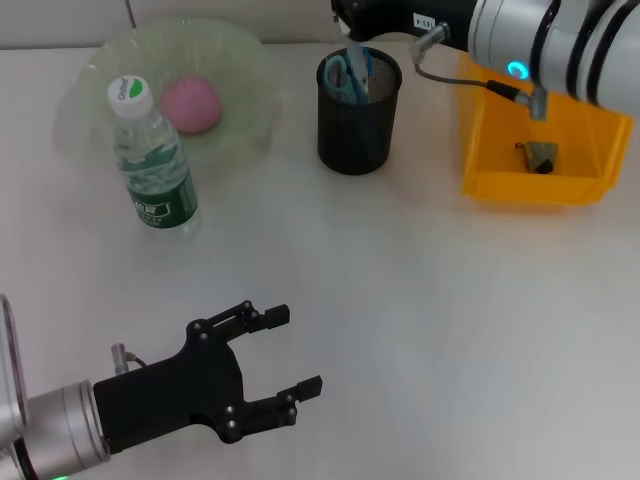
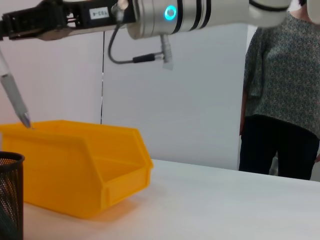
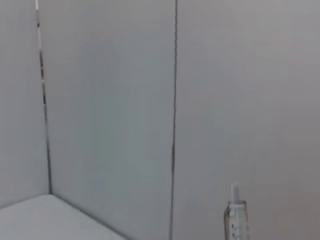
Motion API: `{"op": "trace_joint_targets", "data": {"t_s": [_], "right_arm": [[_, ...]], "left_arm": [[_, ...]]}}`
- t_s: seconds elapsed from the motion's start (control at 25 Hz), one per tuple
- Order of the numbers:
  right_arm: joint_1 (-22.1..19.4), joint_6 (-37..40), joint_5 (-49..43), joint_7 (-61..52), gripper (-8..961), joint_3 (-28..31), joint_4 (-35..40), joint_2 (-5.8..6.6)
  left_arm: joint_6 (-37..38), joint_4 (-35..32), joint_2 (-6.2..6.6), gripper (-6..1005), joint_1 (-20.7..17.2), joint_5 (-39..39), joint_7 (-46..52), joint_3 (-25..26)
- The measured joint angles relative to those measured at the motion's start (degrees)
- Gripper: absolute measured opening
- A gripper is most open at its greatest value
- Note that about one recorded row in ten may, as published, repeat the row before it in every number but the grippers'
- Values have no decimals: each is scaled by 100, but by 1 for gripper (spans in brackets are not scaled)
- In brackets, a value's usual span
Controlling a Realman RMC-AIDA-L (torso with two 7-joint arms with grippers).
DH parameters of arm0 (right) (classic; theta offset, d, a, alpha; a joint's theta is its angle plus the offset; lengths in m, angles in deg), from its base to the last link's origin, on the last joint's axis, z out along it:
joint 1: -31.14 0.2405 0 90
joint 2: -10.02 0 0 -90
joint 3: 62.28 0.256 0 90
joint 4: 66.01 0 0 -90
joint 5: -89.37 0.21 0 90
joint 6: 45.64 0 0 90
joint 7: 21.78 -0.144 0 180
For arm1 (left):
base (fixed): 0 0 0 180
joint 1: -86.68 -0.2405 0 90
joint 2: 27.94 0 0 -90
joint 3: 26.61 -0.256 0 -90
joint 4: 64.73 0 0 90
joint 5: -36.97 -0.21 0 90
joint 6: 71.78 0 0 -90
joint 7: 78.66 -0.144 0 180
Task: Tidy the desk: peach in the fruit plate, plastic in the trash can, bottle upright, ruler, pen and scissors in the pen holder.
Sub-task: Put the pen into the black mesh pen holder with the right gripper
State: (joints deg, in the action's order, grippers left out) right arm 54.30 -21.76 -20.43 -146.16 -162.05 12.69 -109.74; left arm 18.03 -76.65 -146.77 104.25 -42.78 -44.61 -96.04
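Mesh walls mark the black pen holder [image 1: 359,113], a round cup standing upright on the white table [image 1: 450,320]; from the head view we look down into it and see blue-handled scissors [image 1: 345,75] already inside. Just above its rim our right gripper [image 1: 352,32] hangs with a slim silvery pen [image 1: 358,62] running down from it toward the holder's mouth; we cannot tell from this angle whether the fingers are clamped on the pen. The left wrist view gives what the head view lacks: a side-on look at that pen [image 2: 14,97], tilted, its tip in front of the yellow bin's rim, and a person [image 2: 280,90] in a patterned top standing beyond the table. The right wrist view shows mostly grey wall panels, plus the pen's clear upper end [image 3: 235,215].

Our left gripper [image 1: 285,350] rests low over the near table, matte black fingers spread wide and grasping nothing. The clear plastic bottle [image 1: 150,160] stands upright with a white cap and green label, just in front of the translucent, ruffled fruit plate [image 1: 250,60], where the pink peach [image 1: 191,103] sits. The glossy yellow trash can [image 1: 480,160], an open-fronted bin, holds a small dark crumpled piece of plastic [image 1: 541,155].
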Motion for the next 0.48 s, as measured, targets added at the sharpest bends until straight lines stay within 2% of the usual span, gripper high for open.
{"op": "trace_joint_targets", "data": {"t_s": [0.04,0.08,0.12,0.2,0.24,0.28,0.32,0.4,0.48], "right_arm": [[0,0,0,0,135,0,0,0],[-34,-750,291,549,135,-423,-206,-2],[-34,-750,291,549,135,-423,-206,-2],[-3,-1657,370,827,135,-1059,-479,1],[-3,-1657,370,827,135,-1059,-479,1],[42,-2171,345,833,135,-1385,-643,6],[42,-2171,345,833,135,-1385,-643,6],[80,-2815,321,774,135,-1747,-812,9],[80,-3015,308,738,135,-1867,-844,11]], "left_arm": [[1,0,0,801,1,3,0,0],[1,0,0,801,0,4,-1,0],[1,0,0,801,0,4,-2,0],[1,0,-2,801,4,5,-1,0],[1,1,-6,801,13,5,6,0],[1,3,-7,801,16,5,13,0],[-1,5,-9,801,22,5,24,-1],[-9,8,-9,801,27,5,37,-14],[-10,8,-9,801,27,5,40,-16]]}}
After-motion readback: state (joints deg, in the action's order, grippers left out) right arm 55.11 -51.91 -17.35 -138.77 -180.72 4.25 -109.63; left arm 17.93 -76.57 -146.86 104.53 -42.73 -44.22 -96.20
